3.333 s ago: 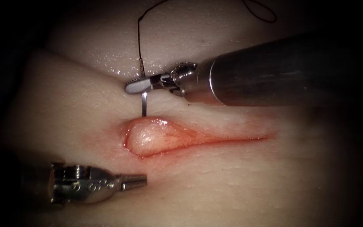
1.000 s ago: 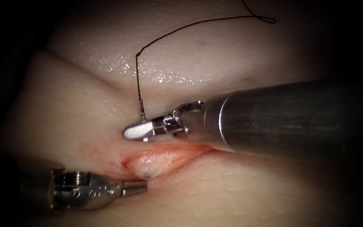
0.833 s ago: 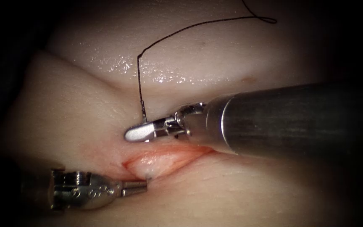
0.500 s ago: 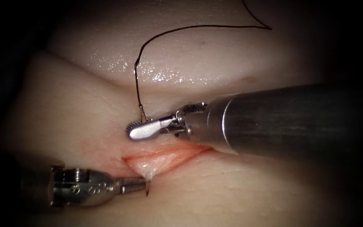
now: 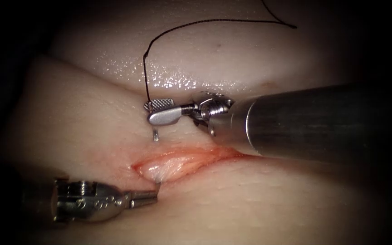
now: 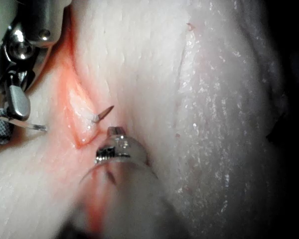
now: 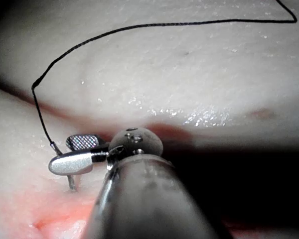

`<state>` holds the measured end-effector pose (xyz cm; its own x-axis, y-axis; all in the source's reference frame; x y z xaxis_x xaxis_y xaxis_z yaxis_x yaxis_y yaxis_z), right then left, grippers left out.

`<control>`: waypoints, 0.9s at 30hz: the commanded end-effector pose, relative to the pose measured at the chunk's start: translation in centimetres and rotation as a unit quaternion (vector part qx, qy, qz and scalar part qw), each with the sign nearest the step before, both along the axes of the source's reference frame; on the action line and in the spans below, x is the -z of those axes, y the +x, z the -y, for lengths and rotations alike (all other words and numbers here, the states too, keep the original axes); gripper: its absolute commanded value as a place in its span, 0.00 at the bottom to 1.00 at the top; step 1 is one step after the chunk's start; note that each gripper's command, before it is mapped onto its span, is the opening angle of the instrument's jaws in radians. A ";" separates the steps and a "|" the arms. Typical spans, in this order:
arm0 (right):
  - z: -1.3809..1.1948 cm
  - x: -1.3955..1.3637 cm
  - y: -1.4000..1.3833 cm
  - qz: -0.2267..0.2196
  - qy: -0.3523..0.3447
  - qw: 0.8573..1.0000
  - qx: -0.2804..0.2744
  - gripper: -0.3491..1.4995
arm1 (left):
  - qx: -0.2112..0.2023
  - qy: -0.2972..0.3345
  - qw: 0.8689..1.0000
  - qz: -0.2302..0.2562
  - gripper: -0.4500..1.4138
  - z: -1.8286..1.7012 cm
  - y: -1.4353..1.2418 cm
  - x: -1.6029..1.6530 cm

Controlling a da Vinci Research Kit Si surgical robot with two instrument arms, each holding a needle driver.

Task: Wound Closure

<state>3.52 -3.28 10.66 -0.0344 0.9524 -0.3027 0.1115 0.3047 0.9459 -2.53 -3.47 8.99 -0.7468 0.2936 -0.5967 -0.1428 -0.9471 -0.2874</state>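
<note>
Tissue [image 5: 78, 113] in the endoscope view carries a cut [image 5: 178, 163] that runs across the picture, with red fluid [image 5: 214, 154] along its edges. The needle [image 5: 155, 134] stands in the upper lip of the cut, near its left end. Its tail sticks out of the surface just under the right tool [image 5: 149, 112]. The thread [image 5: 191, 25] rises from the tail and arcs away over the tissue. The right tool's jaws are clearly apart on either side of the tail, so I judge the needle is released and kept in place by the tissue alone. The left tool [image 5: 153, 197] lies below the cut at its left end, with jaws closed and nothing between them.

From the left wrist, the needle tip [image 6: 105, 112] comes out of the wall inside the cut, just beside the left tool [image 6: 117, 132] but not touching it. This place seems chosen to keep the tip within reach.

From the right wrist, the right tool [image 7: 61, 154] shows one serrated jaw and one smooth jaw well spread. The needle shaft [image 7: 70, 181] passes between them and goes down into the tissue, and the thread [image 7: 139, 27] leaves its upper end.
</note>
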 end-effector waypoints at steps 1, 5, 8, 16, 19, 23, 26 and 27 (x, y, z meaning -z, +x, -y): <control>0.04 -0.05 0.10 -0.001 -0.004 1.000 0.000 0.83 | -0.001 0.001 1.000 0.001 0.00 0.06 -0.06 -0.06; 0.07 -0.03 0.14 -0.006 -0.014 1.000 0.009 0.83 | -0.001 0.001 1.000 0.001 0.00 0.06 -0.06 -0.06; 0.09 -0.02 0.19 0.002 -0.022 1.000 0.015 0.82 | -0.001 0.001 1.000 0.001 0.00 0.06 -0.06 -0.06; 0.03 0.05 0.18 0.032 -0.061 0.997 0.035 0.01 | -0.001 0.001 1.000 0.001 0.00 0.06 -0.05 -0.06; -0.01 0.08 0.16 0.050 -0.066 0.996 0.033 0.00 | -0.002 0.001 1.000 0.001 0.00 0.07 -0.04 -0.05; -0.01 0.08 0.15 0.101 -0.055 0.993 0.035 0.00 | -0.003 0.001 1.000 0.002 0.00 0.07 -0.02 -0.05; 0.05 0.09 0.17 0.095 -0.049 0.993 0.043 0.00 | -0.003 0.001 1.000 0.002 0.00 0.07 -0.02 -0.06; 0.08 0.10 0.17 0.093 -0.049 0.993 0.045 0.00 | -0.003 0.001 1.000 0.002 0.00 0.06 -0.02 -0.06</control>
